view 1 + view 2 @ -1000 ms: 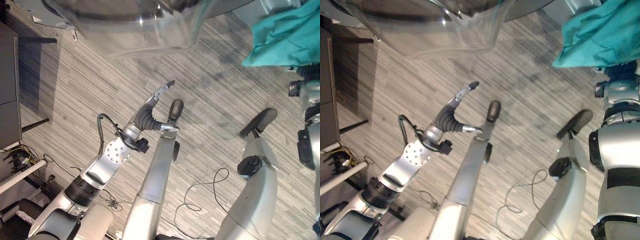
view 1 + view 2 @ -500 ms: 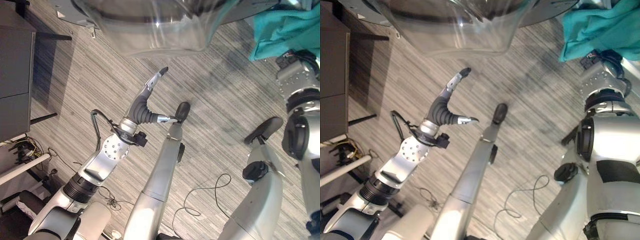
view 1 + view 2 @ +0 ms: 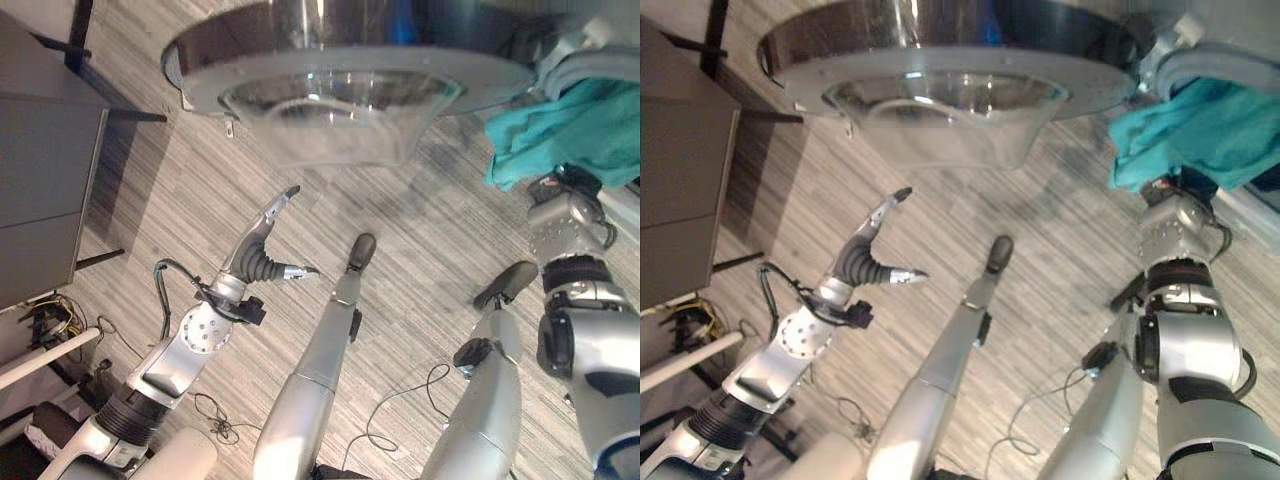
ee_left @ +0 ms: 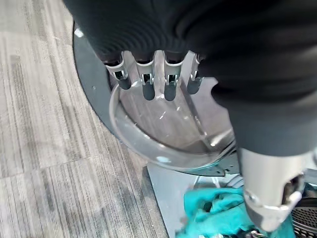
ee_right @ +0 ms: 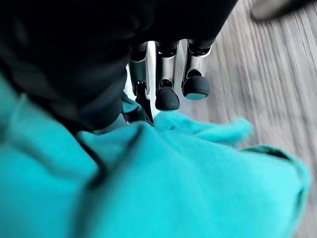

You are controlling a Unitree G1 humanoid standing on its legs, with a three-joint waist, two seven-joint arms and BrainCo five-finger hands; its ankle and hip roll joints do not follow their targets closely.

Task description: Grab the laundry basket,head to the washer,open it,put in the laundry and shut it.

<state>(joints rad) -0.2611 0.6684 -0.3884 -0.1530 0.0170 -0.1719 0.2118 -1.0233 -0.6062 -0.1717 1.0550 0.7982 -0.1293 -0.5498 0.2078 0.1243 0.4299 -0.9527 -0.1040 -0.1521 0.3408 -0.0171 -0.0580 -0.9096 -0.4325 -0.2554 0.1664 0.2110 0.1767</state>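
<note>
The washer's round door (image 3: 340, 95) with its clear glass bowl hangs open at the top of the eye views. My left hand (image 3: 262, 232) is below it, apart from it, open with straight fingers; the left wrist view shows the glass bowl (image 4: 163, 129) past those fingers. A teal cloth (image 3: 570, 130) is bunched at the upper right, by the washer's pale rim (image 3: 585, 65). My right hand (image 5: 167, 74) is curled into that teal cloth (image 5: 198, 183), and its thumb is buried in the folds. In the eye views the cloth covers the hand above the right wrist.
A dark cabinet (image 3: 40, 170) stands along the left side. A white pole (image 3: 40, 355) lies low on the left by loose wires. Striped grey floor (image 3: 430, 240) spreads under the door and between the arms.
The camera has shifted, so the whole door now shows. My right arm has come further in with the teal cloth raised beside the washer's rim. The left hand stays open.
</note>
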